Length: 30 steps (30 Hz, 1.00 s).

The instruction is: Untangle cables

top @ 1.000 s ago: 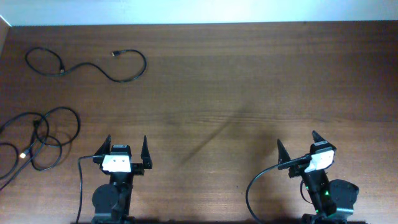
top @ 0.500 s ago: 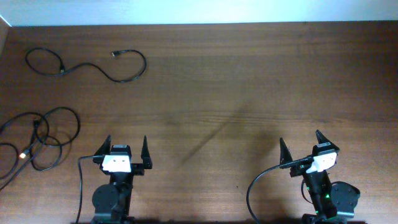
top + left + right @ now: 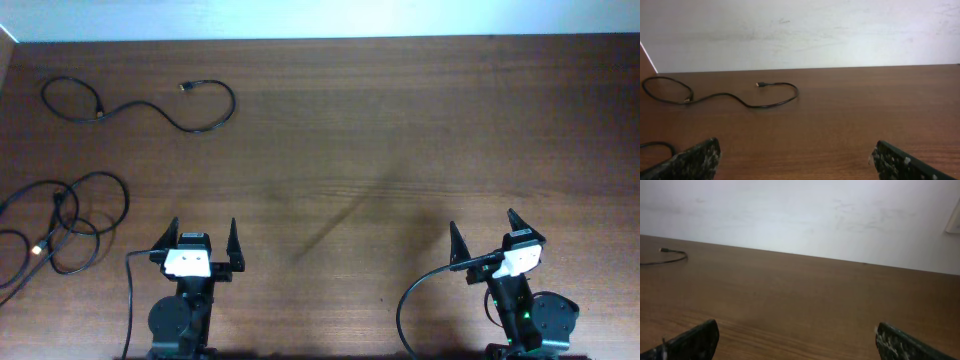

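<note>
Black cables point(image 3: 62, 215) tangled far left, left gripper point(image 3: 202, 226), right gripper point(image 3: 482, 224) both spread wide

The tangled cables point(image 3: 60, 212) run off the overhead view's left edge, and the lone cable's point(image 3: 105, 117) plug ends are too small to make out.

R end effector point(image 3: 482, 220) has shifted a bit upward vs. 1 s ago.

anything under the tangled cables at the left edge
Only brown wooden table shows through the loops of the tangled thin black cables. Which strand lies lowest at crossings is unclear.
</note>
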Each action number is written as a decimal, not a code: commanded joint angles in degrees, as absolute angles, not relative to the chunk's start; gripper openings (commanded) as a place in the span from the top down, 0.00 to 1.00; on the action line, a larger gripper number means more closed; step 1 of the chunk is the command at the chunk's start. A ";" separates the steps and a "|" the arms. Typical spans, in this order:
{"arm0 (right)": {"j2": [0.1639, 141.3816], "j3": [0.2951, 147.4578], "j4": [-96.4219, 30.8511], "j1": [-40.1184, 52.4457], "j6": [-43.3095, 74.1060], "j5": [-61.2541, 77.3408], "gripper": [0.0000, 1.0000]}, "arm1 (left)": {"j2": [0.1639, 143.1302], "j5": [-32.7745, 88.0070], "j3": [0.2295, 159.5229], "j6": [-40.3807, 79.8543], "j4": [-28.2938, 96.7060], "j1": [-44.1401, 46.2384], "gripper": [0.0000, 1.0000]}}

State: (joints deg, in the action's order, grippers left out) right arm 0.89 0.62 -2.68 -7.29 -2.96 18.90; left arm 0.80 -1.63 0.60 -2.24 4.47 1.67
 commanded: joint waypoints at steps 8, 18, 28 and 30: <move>0.19 0.32 -3.05 -6.63 -2.52 18.79 0.01 | 0.30 -0.82 0.58 -3.09 4.86 1.32 0.02; 0.19 0.32 -3.49 -3.66 -3.31 12.25 0.01 | 0.30 -0.82 0.58 -3.09 4.86 1.32 0.02; 0.19 0.32 -4.58 0.10 6.68 -0.49 0.01 | 0.30 -0.82 0.58 -3.09 4.86 1.32 0.02; 0.19 0.32 -4.73 0.10 6.70 -0.23 0.01 | 0.30 -0.82 0.58 -3.09 4.86 1.32 0.02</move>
